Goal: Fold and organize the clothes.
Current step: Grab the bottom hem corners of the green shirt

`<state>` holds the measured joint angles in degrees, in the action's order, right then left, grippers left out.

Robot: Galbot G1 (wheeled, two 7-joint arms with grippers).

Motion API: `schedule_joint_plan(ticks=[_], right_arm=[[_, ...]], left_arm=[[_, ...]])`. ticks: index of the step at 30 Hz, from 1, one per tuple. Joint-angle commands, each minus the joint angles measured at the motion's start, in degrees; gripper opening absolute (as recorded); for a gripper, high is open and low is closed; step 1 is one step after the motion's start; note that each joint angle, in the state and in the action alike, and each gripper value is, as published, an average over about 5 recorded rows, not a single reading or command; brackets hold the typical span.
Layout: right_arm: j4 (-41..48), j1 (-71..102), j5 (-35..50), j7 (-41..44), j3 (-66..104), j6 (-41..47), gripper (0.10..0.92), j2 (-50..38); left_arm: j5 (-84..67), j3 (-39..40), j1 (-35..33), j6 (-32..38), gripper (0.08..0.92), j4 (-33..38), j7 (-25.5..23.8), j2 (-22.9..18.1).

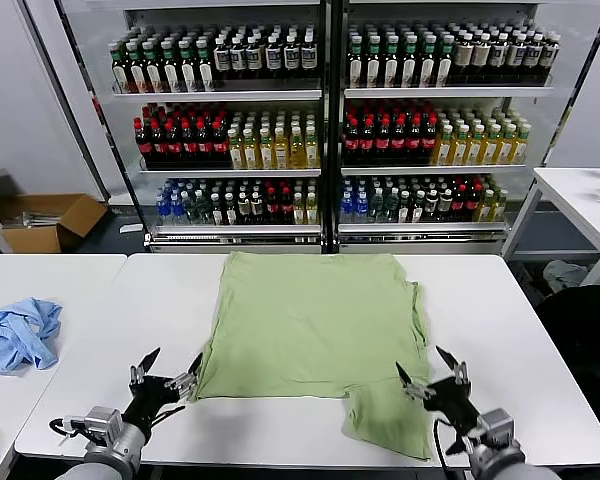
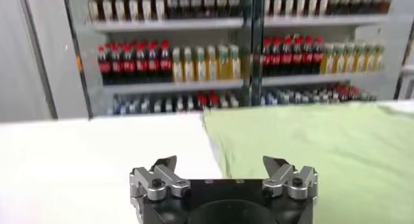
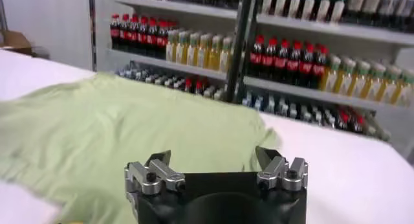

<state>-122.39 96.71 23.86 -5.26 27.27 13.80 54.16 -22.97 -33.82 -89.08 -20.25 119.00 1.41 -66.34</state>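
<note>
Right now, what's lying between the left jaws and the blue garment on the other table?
Only bare white tabletop separates the left gripper from the blue garment, seen in the head view.

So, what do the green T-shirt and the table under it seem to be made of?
The green T-shirt looks like soft, matte knit fabric, probably cotton: it lies limp with shallow wrinkles and no shine. The table looks like a hard, smooth white board, perhaps laminate; its surface is flat and even.
</note>
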Motion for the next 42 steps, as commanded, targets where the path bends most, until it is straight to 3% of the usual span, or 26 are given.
schedule_joint_plan(ticks=[1, 16, 24, 38, 42], right_arm=[[-1.46, 5.76, 1.03, -0.87, -0.08, -1.04, 0.823, -0.25], [0.13, 4.69, 3.60, -4.64, -2.94, 0.32, 0.807, 0.30], [0.38, 4.56, 4.54, -5.84, -4.45, 1.60, 0.611, 0.26], [1.47, 2.87, 7.11, -5.71, -4.53, 1.94, 0.204, 0.24], [1.73, 2.49, 7.21, -5.56, -4.29, 1.93, 0.119, 0.22]], left_arm=[[-2.49, 0.69, -2.75, -4.99, 0.823, -1.86, 1.95, 0.99], [-1.54, 0.93, 0.19, -6.13, 0.823, -5.60, 3.12, -0.31], [-1.32, 1.40, -0.21, -7.60, 0.807, -5.10, 3.38, -0.65], [-0.82, 3.13, -0.09, -7.49, 0.422, -5.07, 2.85, -1.96], [-0.59, 3.49, -0.13, -6.91, 0.309, -4.78, 2.64, -2.40]])
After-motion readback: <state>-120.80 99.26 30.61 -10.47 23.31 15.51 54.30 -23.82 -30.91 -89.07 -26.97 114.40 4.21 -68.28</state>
